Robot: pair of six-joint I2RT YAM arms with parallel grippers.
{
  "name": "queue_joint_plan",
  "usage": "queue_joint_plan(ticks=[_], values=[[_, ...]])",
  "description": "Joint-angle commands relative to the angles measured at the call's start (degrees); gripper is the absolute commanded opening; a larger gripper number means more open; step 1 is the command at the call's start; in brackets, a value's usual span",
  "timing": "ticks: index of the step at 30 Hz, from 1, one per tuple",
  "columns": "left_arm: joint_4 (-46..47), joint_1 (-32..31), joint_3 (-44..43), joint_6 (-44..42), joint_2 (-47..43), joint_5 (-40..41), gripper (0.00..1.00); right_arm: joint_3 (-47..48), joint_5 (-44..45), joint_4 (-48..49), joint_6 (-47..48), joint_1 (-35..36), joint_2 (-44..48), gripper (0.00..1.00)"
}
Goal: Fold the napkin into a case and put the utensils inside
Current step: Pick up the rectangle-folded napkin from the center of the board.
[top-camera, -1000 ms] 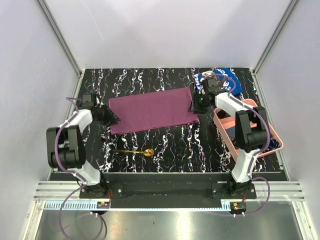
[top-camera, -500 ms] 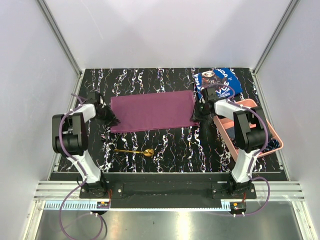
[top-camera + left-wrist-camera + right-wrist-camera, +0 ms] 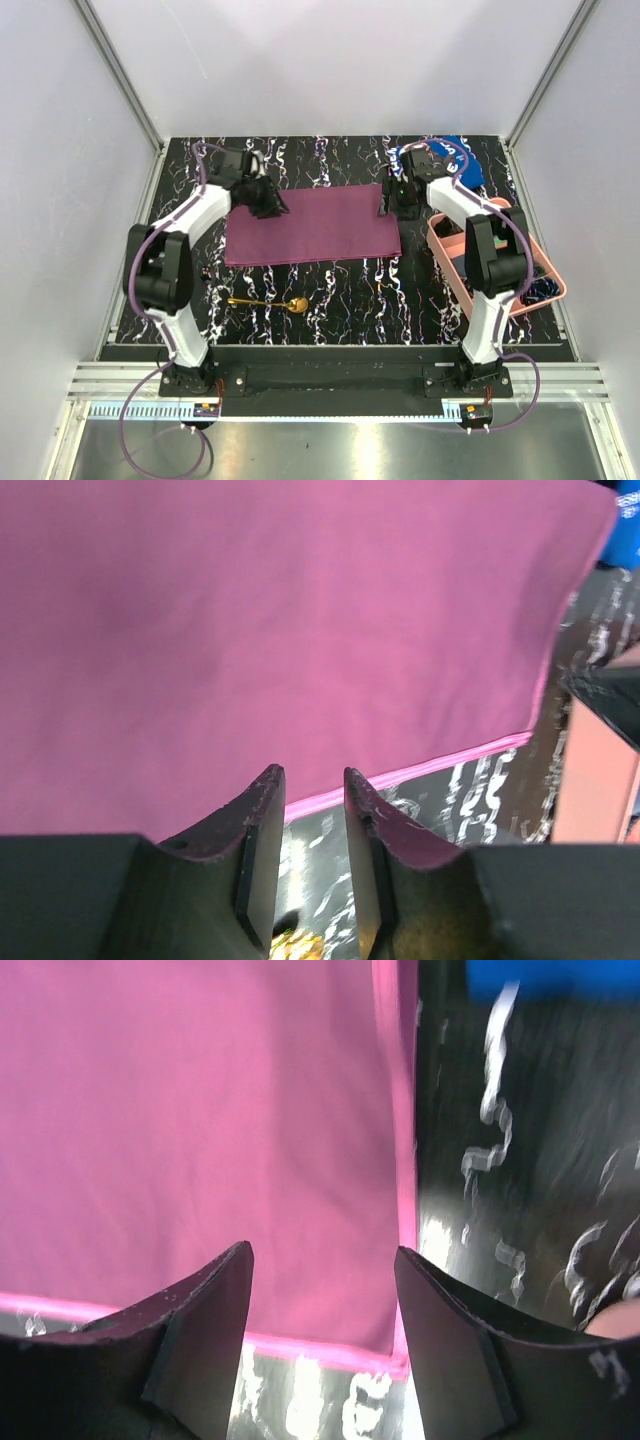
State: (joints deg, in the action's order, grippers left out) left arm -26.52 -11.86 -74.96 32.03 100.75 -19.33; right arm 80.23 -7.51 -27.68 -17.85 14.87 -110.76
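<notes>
Top external: napkin [image 3: 310, 225] flat mid-table, spoon [image 3: 268, 302] lying apart on its near side, left gripper [image 3: 264, 198] narrowly parted, right gripper [image 3: 398, 200] wide, both seemingly empty, left above the napkin, right by its right edge; I fear a single-layer pinch skewing the fold.

no readable txt, blue cloth [image 3: 468, 165] — lettering illegible

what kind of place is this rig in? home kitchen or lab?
Most likely a lab test cell, not a home: plain white panels in an aluminium frame enclose a marble-print table, and the props look staged, just a purple napkin, a gold spoon and a pink tray.
</notes>
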Motion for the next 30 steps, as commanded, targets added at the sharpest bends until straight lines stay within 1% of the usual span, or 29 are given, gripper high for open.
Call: queue_joint_plan(ticks=[1,5,12,15,19,22,24,25,27,28,30], values=[[1.0,-4.1,-6.5,3.1,5.9,-3.6,0.32,9.0,4.3,-3.6,4.8,0.2,-6.8,0.68],[1.4,-4.8,-7.7,3.5,6.9,-3.8,0.31,11.5,5.8,-4.0,5.4,0.2,-9.2,0.65],[1.8,-4.8,-6.2,3.0,6.7,-3.3,0.31,11.2,7.2,-4.7,6.5,1.5,-11.4,0.65],[2.2,-4.8,-5.2,3.2,6.2,-2.9,0.31,10.2,10.3,-5.1,5.5,3.5,-11.8,0.65],[2.4,-4.4,-4.4,3.3,4.9,-2.5,0.31,8.7,15.4,-6.2,4.8,5.3,-12.6,0.59],[2.7,-3.7,-3.4,3.4,3.8,-2.2,0.31,7.9,16.5,-6.9,4.4,5.4,-13.9,0.56],[2.9,-3.2,-2.6,3.6,3.1,-2.5,0.31,8.4,16.4,-7.4,4.3,5.5,-14.8,0.52],[3.1,-3.0,-2.3,3.7,3.0,-2.7,0.31,8.5,15.5,-7.3,4.5,5.4,-15.0,0.46],[3.1,-2.6,-1.4,3.7,2.3,-3.0,0.31,8.7,15.0,-7.2,4.5,5.4,-15.7,0.38],[3.1,-2.2,-1.1,3.4,2.1,-2.9,0.31,8.7,14.3,-6.9,4.6,5.4,-15.7,0.3],[3.2,-1.9,0.3,3.1,1.3,-2.3,0.31,8.8,13.3,-6.3,4.7,5.4,-15.9,0.25]])
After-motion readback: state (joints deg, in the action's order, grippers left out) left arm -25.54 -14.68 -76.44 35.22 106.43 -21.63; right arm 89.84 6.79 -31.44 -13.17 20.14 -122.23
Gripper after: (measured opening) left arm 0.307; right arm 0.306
